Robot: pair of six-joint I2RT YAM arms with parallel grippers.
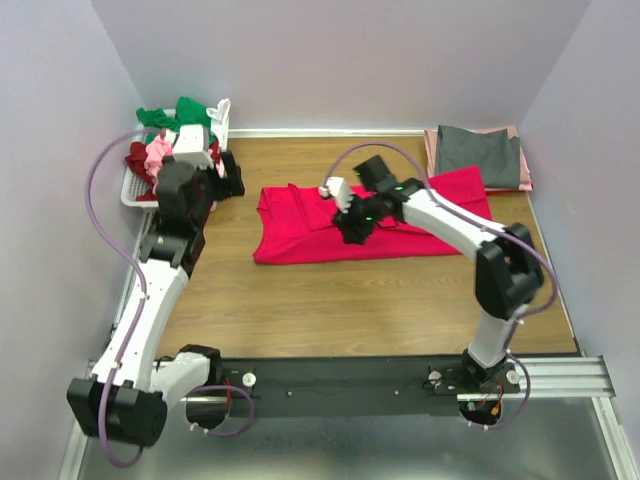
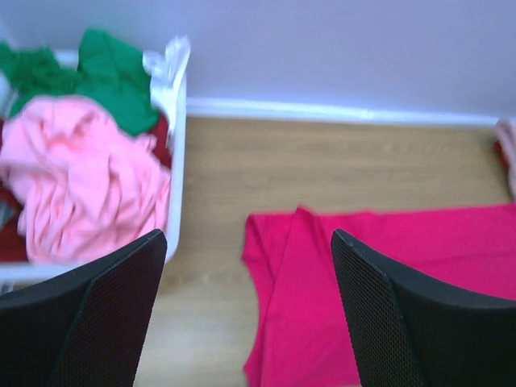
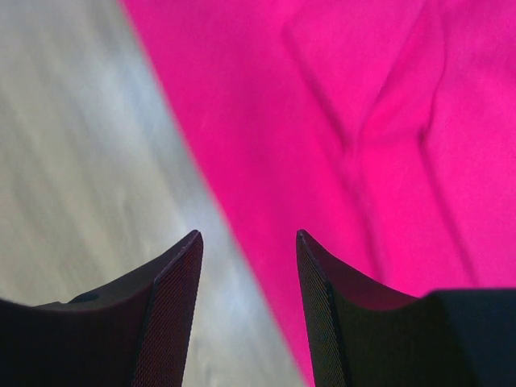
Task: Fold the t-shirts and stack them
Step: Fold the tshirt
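Your left fingers (image 2: 113,314), beside the crimson-pink t-shirt (image 1: 300,238), and right fingers (image 3: 169,310), above it, stand apart and empty; a shallow pinch could drag its fold loose.

Flat on the table (image 1: 350,310), roughly centre: spread t-shirt (image 1: 300,235). Out at 10 o'clock, basket (image 2: 178,145) with a heap of t-shirts (image 1: 160,140) in it. At 2 o'clock, folded stack (image 1: 478,155), right by the spread one's corner.
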